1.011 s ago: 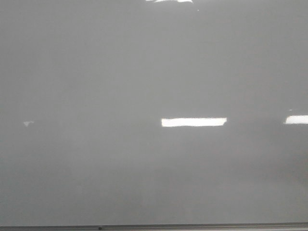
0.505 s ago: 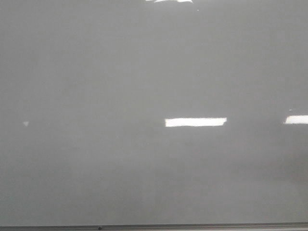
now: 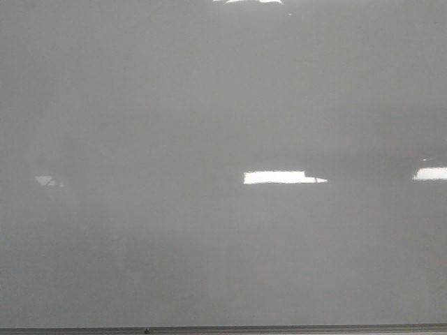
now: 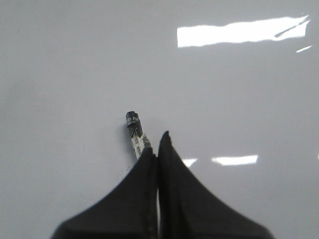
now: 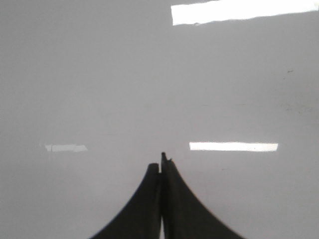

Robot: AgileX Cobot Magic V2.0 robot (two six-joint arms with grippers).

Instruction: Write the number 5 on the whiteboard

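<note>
The whiteboard (image 3: 209, 105) fills the front view, glossy pale grey and blank. No number 5 shows in any view. My left gripper (image 4: 157, 144) is shut on a marker (image 4: 135, 132), whose dark tip points at the whiteboard (image 4: 75, 59). I cannot tell whether the tip touches the board. My right gripper (image 5: 160, 165) is shut with nothing showing between its fingers, facing the whiteboard (image 5: 99, 74). Neither gripper shows in the front view.
A thin metal edge strip (image 3: 223, 329) runs along the board's bottom. Bright rectangular light reflections (image 3: 276, 177) lie on the board, also in the left wrist view (image 4: 239, 32) and the right wrist view (image 5: 234, 11).
The bright reflection in the middle of the board has shrunk.
</note>
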